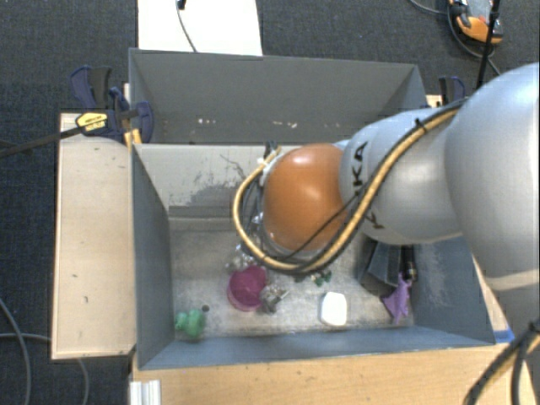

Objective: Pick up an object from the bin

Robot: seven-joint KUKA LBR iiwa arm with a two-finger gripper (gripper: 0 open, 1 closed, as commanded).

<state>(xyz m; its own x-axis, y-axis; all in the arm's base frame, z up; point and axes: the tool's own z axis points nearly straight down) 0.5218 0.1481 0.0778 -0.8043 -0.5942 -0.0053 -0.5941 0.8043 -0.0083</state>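
Grey sheet-metal bin [152, 251]: matt, with pale scuffs on the wall at 11 o'clock. Orange domed wrist cover [299, 194]: smooth, glossy plastic. Silver arm casing [472, 167]: smooth, satin finish. Magenta round plastic cup [245, 287], at 7 o'clock of the cover: glossy. White rounded block [334, 309]: smooth, matt.

Dark carpet floor [51, 24] all around, black cables [34, 142] across it

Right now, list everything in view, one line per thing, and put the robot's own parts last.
Bin: one, grey, middle of the view.
Round thing: one, magenta, bin floor, just below the orange cover.
Lumpy thing: one, green, floor's lower left corner.
Block: one, white, floor's lower middle.
Figure: one, purple, floor's lower right.
Dark thing: one, black, right side, partly under the arm.
Orange cover: one, over the bin's middle.
Arm: one, silver, from the right.
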